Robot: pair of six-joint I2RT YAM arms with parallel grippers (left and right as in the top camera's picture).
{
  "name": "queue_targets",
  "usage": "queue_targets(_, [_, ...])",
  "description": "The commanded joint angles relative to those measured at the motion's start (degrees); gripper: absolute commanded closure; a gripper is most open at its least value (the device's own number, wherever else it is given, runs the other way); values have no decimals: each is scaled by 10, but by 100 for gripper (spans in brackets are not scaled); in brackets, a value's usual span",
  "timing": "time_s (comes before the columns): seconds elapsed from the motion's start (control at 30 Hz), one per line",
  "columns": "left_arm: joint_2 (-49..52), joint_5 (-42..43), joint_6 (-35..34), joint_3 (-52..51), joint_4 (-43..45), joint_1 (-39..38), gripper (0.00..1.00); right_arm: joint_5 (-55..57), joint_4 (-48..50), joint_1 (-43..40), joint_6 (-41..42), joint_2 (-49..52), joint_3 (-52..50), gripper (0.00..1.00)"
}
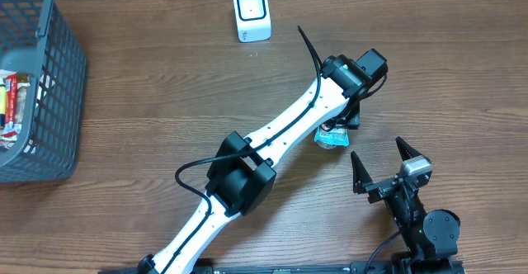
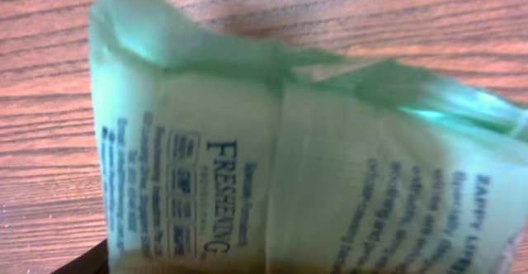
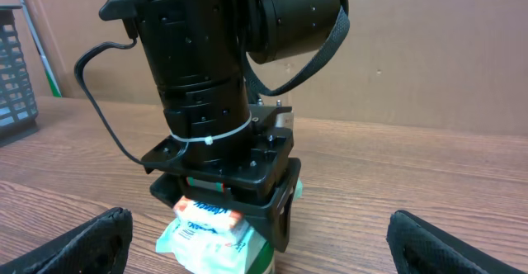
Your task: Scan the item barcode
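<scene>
left hand [image 3: 223,214] on packet [image 3: 206,234], scanner [image 1: 251,13] at 11 o'clock
it straddles the packet lying on the desk [image 1: 165,101]; i cannot tell if it grips. right hand [image 1: 378,152], at the packet's 5 o'clock, is wide open.

The packet [image 2: 247,158] is thin crinkly plastic film, a bit glossy. The table [image 1: 165,101] looks like smooth wood grain, pretty matt. The basket [image 1: 62,101] is dull grey plastic, the scanner [image 1: 252,14] shiny white plastic.

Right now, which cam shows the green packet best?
Left wrist: the green packet fills the frame, close enough to read print. Overhead shows only a corner poking out under the left arm. Right wrist shows one end of it, the rest hidden beneath that arm.
</scene>
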Motion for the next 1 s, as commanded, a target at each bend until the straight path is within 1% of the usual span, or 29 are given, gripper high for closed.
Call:
queue_targets(0.0, [-6, 12, 27, 2, -3, -2, 36, 6, 3, -4, 4, -5, -6, 0])
queue_targets(0.1, [-11, 32, 46, 10, -3, 3, 32, 6, 3, -4, 4, -5, -6, 0])
queue_targets(0.2, [-17, 49, 64, 30, -5, 10, 24, 6, 3, -4, 4, -5, -6, 0])
queue_targets(0.33, [-31, 45, 90, 66, -20, 18, 1, 6, 3, -4, 4, -5, -6, 0])
queue_targets(0.37, [-35, 45, 95, 75, -25, 21, 0, 6, 3, -4, 4, -5, -6, 0])
queue_targets(0.5, [-53, 44, 100, 99, -49, 29, 0, 6, 3, -4, 4, -5, -6, 0])
queue_targets(0.73, [-54, 56, 140, 95, -82, 29, 0, 6, 3, -4, 4, -5, -6, 0])
queue_targets(0.8, [-53, 55, 143, 87, -89, 29, 16, 6, 3, -4, 4, -5, -6, 0])
queue_targets(0.9, [-52, 56, 143, 60, -85, 26, 22, 6, 3, -4, 4, -5, -6, 0])
queue_targets(0.97, [-52, 56, 143, 36, -73, 23, 24, 6, 3, -4, 4, -5, -6, 0])
